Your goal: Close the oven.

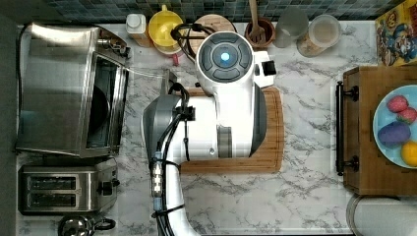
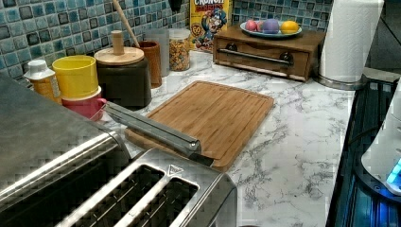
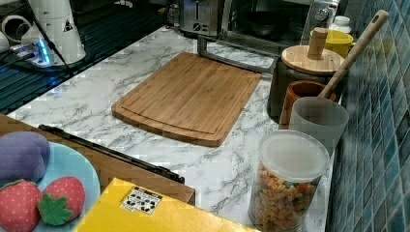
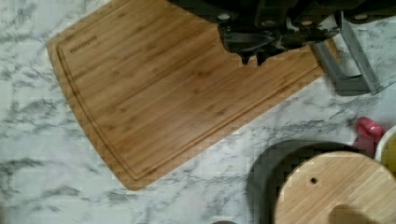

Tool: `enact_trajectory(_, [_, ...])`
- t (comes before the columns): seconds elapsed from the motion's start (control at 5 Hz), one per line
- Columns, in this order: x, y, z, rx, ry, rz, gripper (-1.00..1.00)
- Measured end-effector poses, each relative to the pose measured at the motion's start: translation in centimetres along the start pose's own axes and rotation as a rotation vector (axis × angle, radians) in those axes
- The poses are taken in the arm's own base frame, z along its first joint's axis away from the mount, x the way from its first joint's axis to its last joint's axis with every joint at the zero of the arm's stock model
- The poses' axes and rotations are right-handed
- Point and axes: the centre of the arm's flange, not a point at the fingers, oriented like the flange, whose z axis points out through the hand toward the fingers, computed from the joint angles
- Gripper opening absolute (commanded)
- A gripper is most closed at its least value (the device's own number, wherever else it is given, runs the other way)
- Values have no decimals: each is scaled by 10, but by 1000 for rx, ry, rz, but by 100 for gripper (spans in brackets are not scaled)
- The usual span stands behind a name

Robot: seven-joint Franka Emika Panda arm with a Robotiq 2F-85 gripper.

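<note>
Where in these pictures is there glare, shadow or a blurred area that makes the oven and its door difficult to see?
Top view: the oven top reflects light brightly, while the interior behind the open door is dark. Left view: the oven and toaster are close to the camera and look soft; the door handle shines. Right view: the oven cavity is dark. Wrist view: the pincer is a dark silhouette over the cutting board.

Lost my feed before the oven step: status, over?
Gripper shut, empty, above cutting board. Oven door down, open; bar handle at board's edge. Nothing blocking the door.
</note>
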Motion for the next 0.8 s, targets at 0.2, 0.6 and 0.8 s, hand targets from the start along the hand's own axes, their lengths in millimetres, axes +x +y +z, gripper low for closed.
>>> enact_trajectory(0.2, [-8,-11,14,147,-18,-97,-100])
enact_trajectory(0.6, [-38,1,69,340,-40,-290,-100])
enact_trajectory(0.8, [-53,17,101,457,-105,-325,-100])
